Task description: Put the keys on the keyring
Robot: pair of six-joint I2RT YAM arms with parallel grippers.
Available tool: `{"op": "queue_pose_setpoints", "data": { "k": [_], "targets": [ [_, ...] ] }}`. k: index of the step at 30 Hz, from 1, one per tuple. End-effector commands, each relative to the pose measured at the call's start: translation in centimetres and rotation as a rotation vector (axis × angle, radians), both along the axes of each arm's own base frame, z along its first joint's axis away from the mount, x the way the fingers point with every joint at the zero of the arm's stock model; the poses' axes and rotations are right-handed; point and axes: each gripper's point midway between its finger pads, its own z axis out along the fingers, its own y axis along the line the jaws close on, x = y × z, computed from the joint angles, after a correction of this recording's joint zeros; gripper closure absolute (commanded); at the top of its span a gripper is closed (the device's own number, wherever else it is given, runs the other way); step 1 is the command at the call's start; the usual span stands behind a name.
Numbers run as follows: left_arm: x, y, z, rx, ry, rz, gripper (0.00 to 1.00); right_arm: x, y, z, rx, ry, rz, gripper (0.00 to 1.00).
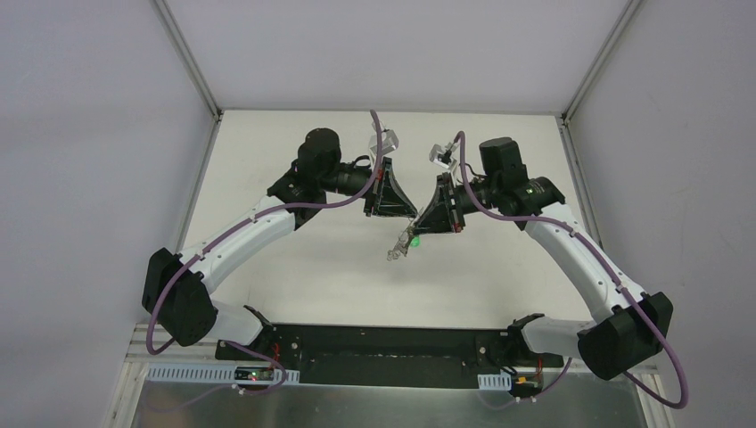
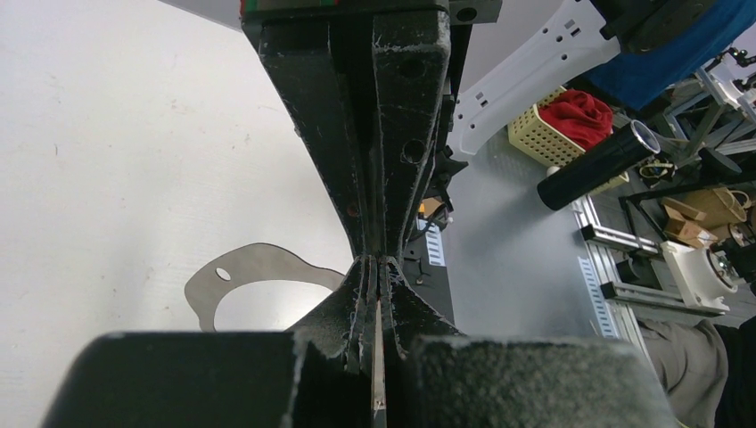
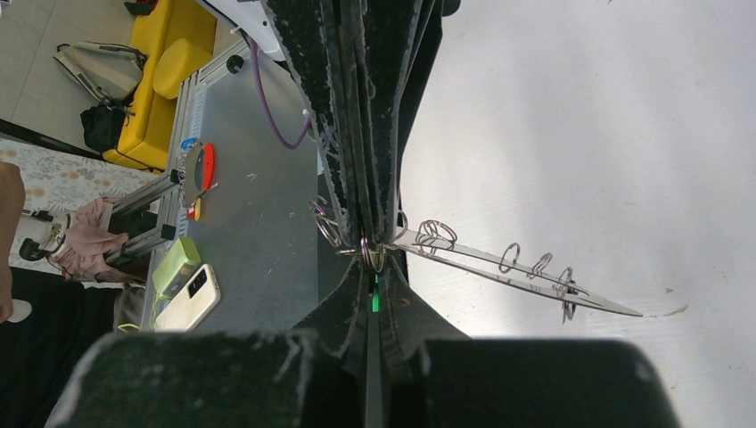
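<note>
Both grippers meet tip to tip above the middle of the white table (image 1: pixel 303 276). My right gripper (image 3: pixel 370 259) is shut on the key: its green head (image 3: pixel 375 294) shows as a sliver between the pads and as a green spot in the top view (image 1: pixel 414 239). The keyring (image 3: pixel 513 265), a thin silver wire loop with small rings along it, juts sideways from where the tips meet and hangs below them in the top view (image 1: pixel 395 251). My left gripper (image 2: pixel 379 267) is shut on a thin silver strip (image 2: pixel 378 357), which looks like the keyring's wire. The black tag is hidden.
White walls on metal posts (image 1: pixel 201 85) close in the table on the left, back and right. A black base bar (image 1: pixel 392 343) runs along the near edge between the arms. A grey shadow (image 2: pixel 209 285) lies on the table under the left gripper.
</note>
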Motion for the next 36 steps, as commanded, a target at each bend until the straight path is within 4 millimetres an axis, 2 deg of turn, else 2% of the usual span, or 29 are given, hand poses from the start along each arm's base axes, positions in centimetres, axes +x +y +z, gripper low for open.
{"op": "queue_pose_setpoints", "data": {
  "k": [1, 5, 9, 16, 20, 36],
  "targets": [
    [-0.4, 0.4, 2.4, -0.049, -0.088, -0.001, 1.0, 0.8, 0.0, 1.7, 0.038, -0.08, -0.022, 0.89],
    [-0.3, 0.5, 2.6, -0.052, -0.086, -0.001, 1.0, 1.0, -1.1, 2.0, 0.034, -0.125, -0.055, 0.78],
    [-0.4, 0.6, 2.9, -0.06, -0.085, -0.003, 1.0, 0.9, -2.0, 3.1, 0.034, -0.183, -0.073, 0.71],
    [-0.5, 0.6, 2.9, -0.065, -0.08, -0.006, 1.0, 1.0, -2.2, 4.6, 0.045, -0.22, -0.071, 0.7],
    [-0.6, 0.6, 2.8, -0.065, -0.078, -0.006, 1.0, 1.0, -1.9, 4.9, 0.06, -0.206, -0.054, 0.71],
    [-0.5, 0.5, 3.1, -0.078, -0.068, -0.006, 1.0, 1.2, -0.3, 3.4, 0.05, -0.153, -0.014, 0.73]
  ]
}}
